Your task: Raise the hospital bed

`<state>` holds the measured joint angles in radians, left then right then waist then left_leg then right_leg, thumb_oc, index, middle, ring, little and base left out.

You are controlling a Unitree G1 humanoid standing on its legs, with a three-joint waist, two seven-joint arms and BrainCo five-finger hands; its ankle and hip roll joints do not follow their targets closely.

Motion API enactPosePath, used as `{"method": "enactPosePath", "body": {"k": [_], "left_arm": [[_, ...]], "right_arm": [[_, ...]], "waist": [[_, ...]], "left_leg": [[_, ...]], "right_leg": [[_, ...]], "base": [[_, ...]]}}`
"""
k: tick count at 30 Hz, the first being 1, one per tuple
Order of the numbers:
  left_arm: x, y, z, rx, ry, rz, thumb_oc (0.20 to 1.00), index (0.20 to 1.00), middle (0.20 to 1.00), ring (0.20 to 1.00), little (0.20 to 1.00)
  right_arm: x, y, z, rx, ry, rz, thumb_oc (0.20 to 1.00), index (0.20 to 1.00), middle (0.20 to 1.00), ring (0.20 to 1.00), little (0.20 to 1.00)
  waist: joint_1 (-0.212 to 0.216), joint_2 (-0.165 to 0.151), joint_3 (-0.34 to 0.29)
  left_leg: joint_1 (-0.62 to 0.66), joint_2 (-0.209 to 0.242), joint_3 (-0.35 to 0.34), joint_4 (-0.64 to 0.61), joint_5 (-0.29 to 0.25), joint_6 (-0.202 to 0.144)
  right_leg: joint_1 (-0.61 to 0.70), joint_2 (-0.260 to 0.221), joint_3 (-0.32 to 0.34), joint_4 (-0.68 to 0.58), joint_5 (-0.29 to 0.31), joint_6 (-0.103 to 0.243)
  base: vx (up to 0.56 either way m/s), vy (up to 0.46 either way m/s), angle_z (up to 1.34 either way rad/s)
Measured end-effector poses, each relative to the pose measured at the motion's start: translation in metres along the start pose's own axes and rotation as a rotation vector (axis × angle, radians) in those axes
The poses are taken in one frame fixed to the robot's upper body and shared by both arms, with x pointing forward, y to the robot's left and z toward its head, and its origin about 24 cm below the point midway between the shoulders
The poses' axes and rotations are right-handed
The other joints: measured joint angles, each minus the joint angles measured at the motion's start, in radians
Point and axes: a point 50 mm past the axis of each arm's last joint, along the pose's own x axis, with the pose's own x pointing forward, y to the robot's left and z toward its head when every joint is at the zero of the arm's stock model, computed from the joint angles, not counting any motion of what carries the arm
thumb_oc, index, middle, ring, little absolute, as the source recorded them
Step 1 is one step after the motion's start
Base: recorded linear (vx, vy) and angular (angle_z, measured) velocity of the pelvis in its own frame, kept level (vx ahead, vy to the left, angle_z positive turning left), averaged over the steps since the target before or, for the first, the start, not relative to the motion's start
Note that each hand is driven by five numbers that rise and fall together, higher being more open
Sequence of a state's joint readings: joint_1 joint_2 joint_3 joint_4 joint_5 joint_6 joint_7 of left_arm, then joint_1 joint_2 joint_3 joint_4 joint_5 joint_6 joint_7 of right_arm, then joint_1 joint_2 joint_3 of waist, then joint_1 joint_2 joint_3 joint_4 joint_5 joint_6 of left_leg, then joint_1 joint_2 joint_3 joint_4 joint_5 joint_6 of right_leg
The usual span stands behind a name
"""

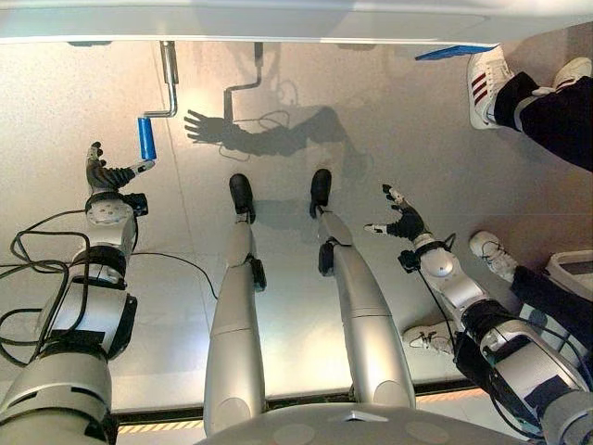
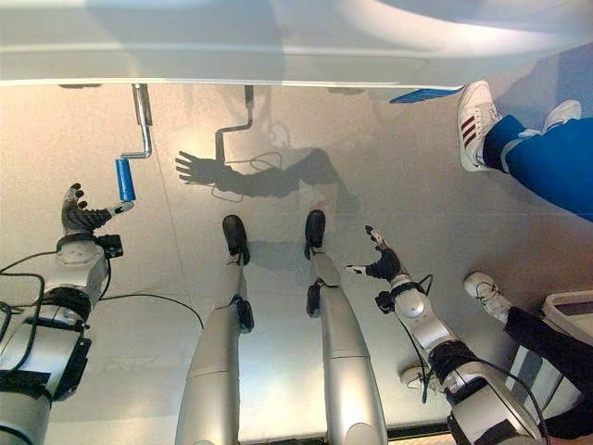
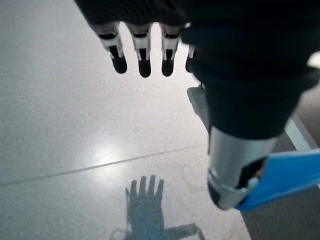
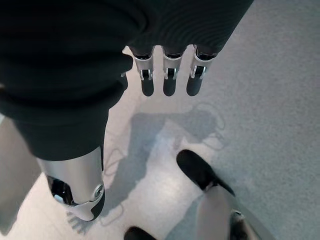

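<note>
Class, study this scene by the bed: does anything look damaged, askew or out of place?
Nothing stands out. The crank hangs from the bed edge, blue handle intact, with the open left robot hand beside it. Right robot hand open.

A hospital-style room: bed frame (image 1: 278,23) with crank handle (image 1: 146,137), speckled floor (image 1: 389,139).

I see the hospital bed (image 1: 278,19) only as its pale lower edge across the far side of the floor. From under that edge its metal crank (image 1: 168,79) hangs down, bent in steps, ending in a blue grip (image 1: 146,138), which sits upright, on my left side.
</note>
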<state>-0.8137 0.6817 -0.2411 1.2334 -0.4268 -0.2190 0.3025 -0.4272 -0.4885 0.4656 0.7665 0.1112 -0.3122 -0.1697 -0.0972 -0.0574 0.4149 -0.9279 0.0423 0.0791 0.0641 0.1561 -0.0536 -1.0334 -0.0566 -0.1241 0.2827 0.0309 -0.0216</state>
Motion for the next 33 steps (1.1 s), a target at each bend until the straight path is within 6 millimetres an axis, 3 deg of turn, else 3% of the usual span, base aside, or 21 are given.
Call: {"method": "enactPosePath", "body": {"k": [10, 26, 30, 33], "left_arm": [[0.001, -0.011, 0.018, 0.044, -0.064, -0.035, 1.000, 1.000, 1.000, 1.000, 1.000], [-0.001, -0.018, 0.020, 0.042, -0.087, -0.062, 1.000, 1.000, 1.000, 1.000, 1.000], [-0.004, -0.028, 0.027, 0.057, -0.128, -0.118, 1.000, 1.000, 1.000, 1.000, 1.000], [-0.010, -0.046, 0.045, 0.047, -0.218, -0.222, 1.000, 1.000, 1.000, 1.000, 1.000]], "right_arm": [[0.000, 0.004, -0.002, -0.004, 0.007, 0.023, 1.000, 1.000, 1.000, 1.000, 1.000], [-0.001, 0.006, -0.004, -0.002, 0.018, 0.027, 1.000, 1.000, 1.000, 1.000, 1.000], [-0.001, 0.007, -0.004, -0.003, 0.018, 0.028, 1.000, 1.000, 1.000, 1.000, 1.000], [-0.001, 0.007, -0.005, -0.003, 0.024, 0.029, 1.000, 1.000, 1.000, 1.000, 1.000]], "waist": [[0.003, 0.000, -0.001], [0.000, 0.000, -0.001], [0.001, 0.000, -0.001], [-0.001, 0.000, -0.001]], "left_leg": [[-0.019, -0.005, -0.007, -0.008, 0.011, 0.003], [-0.019, -0.011, -0.009, -0.013, 0.020, 0.010], [-0.019, -0.013, -0.009, -0.015, 0.024, 0.012], [-0.016, -0.015, -0.010, -0.016, 0.026, 0.014]], "right_leg": [[-0.019, -0.004, -0.004, -0.004, 0.006, 0.003], [-0.018, -0.010, -0.005, -0.005, 0.013, 0.008], [-0.018, -0.012, -0.008, -0.004, 0.014, 0.008], [-0.015, -0.015, -0.008, -0.004, 0.015, 0.010]], "base": [[0.01, -0.006, 0.01], [0.00, 0.000, 0.00], [0.00, 0.000, 0.00], [0.00, 0.000, 0.00]]}}
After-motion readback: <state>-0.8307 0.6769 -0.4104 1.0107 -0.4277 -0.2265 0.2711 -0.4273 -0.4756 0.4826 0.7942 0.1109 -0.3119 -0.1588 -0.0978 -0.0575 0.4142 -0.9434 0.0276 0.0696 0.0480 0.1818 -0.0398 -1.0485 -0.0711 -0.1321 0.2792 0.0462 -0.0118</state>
